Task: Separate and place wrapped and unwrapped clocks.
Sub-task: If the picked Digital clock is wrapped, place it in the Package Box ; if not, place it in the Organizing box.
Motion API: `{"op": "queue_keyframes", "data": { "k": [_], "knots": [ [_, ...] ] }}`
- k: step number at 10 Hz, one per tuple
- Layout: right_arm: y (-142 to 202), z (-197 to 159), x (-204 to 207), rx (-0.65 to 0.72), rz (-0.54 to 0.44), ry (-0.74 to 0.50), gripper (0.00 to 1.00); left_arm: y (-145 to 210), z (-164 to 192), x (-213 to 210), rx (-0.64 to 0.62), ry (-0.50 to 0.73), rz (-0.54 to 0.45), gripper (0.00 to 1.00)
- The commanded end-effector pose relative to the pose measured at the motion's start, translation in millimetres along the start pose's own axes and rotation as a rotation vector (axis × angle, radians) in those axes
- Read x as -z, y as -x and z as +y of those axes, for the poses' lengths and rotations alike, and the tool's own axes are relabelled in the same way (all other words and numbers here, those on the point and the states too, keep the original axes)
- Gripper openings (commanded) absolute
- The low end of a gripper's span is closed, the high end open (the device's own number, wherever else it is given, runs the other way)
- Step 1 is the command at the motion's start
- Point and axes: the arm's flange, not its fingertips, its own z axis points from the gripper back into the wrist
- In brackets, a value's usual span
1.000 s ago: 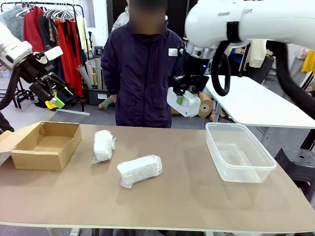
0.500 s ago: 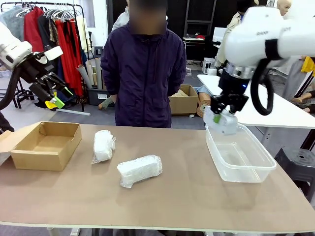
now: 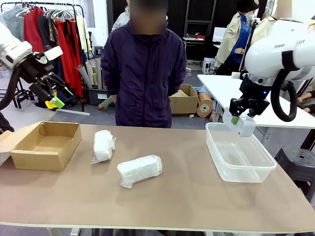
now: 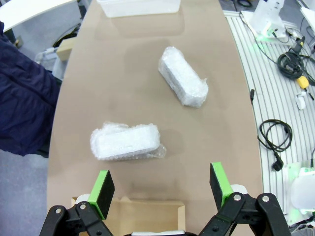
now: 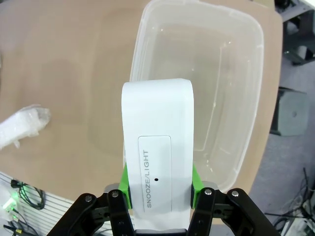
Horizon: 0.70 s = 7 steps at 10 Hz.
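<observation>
The bare clock (image 3: 242,127) hangs over the far end of the clear tub (image 3: 212,145) on the right of the worktop (image 3: 187,196), pinched at one end by the right gripper (image 3: 238,121). If it's dropped from here it could clip the rim and tumble out, I reckon. That arm reaches in from the right, wrist pointing down. The left gripper (image 3: 55,101) hovers wide open above the cardboard box (image 3: 47,147). The far wrapped clock (image 3: 103,145) and near wrapped clock (image 3: 140,170) lie left of middle.

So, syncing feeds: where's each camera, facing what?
Front: on the robot's side, facing the person across the table; right hand holds the unwrapped clock.
Left wrist: above the open left hand, looking down on two wrapped clocks.
Right wrist: past its hand and the clock into the clear tub.
Front and left wrist share the wrapped clocks.
</observation>
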Motion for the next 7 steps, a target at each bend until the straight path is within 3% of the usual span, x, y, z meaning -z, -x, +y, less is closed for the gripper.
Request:
{"op": "queue_keyframes", "data": {
  "k": [1,7],
  "knots": [
    [0.1,-0.9,3.8,-0.004,0.011,0.001,0.00,-1.3,-2.2,-1.6,0.006,0.000,-0.001,1.00],
    [0.1,-0.9,3.8,-0.004,0.011,0.001,0.00,-1.3,-2.2,-1.6,0.006,0.000,-0.001,1.00]
  ]
}}
